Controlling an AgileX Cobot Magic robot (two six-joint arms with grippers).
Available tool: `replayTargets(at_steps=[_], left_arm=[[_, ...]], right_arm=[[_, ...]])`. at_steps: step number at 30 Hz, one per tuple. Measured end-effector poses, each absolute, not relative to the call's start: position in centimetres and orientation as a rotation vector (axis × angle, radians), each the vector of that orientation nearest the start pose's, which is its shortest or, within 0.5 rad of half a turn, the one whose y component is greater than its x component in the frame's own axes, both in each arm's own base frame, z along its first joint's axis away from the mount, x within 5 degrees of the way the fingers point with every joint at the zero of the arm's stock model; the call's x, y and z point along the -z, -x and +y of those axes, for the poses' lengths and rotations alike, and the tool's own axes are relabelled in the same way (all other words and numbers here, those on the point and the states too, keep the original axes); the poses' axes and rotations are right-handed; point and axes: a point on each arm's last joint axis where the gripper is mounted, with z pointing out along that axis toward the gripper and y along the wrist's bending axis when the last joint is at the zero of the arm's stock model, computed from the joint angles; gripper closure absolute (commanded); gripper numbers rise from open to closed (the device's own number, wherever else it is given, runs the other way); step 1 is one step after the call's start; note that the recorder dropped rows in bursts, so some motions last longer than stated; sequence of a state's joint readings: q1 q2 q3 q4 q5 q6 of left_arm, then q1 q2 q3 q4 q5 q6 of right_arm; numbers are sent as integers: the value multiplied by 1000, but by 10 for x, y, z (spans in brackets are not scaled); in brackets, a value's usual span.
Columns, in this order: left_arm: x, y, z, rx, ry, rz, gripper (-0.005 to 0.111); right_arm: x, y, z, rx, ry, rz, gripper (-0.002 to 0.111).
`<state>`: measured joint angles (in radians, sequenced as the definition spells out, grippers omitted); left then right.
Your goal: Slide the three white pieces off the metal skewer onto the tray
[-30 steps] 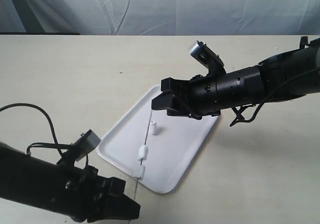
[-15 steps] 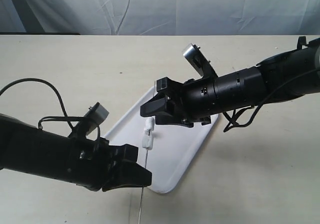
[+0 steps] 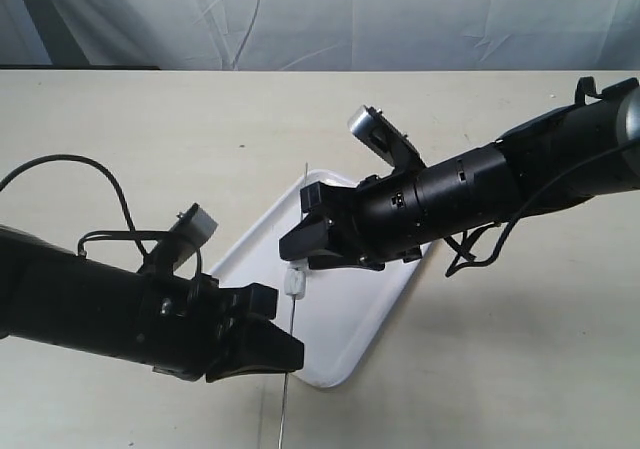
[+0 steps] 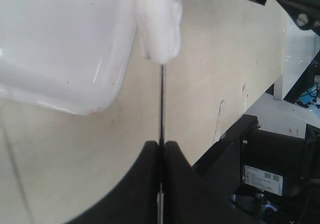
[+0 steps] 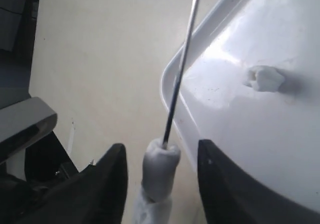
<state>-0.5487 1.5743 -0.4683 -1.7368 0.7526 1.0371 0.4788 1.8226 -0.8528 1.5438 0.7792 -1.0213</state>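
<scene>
My left gripper (image 3: 288, 356) is shut on the metal skewer (image 3: 291, 317) partway along and holds it over the tray (image 3: 345, 324). In the left wrist view the pinched skewer (image 4: 161, 104) leads from that gripper (image 4: 161, 145) up to a white piece (image 4: 160, 24). Two white pieces (image 5: 161, 168) sit stacked on the skewer (image 5: 183, 59), between the open fingers of my right gripper (image 5: 161, 148), which do not touch them. A third white piece (image 5: 265, 78) lies loose on the tray (image 5: 260, 139). From outside, the threaded pieces (image 3: 294, 282) show just below my right gripper (image 3: 297, 249).
The tray lies slantwise on a beige table (image 3: 520, 369). A cable (image 3: 90, 184) loops behind the left arm. A pale cloth backdrop (image 3: 330, 14) hangs beyond the table's far edge.
My left gripper has swung up over the tray's near corner, carrying the skewer. The right gripper has shifted a little over the tray, so its open fingers now flank the two threaded pieces.
</scene>
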Motion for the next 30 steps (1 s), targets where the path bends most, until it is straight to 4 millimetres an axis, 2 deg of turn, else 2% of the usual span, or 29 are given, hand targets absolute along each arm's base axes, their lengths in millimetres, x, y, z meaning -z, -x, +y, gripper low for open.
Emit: replayTargets(at_steps=[30], left_arm=[[-152, -167, -174, 1404, -107, 2688, 107]], right_arm=[[-156, -256, 206, -1366, 350, 2613, 77]])
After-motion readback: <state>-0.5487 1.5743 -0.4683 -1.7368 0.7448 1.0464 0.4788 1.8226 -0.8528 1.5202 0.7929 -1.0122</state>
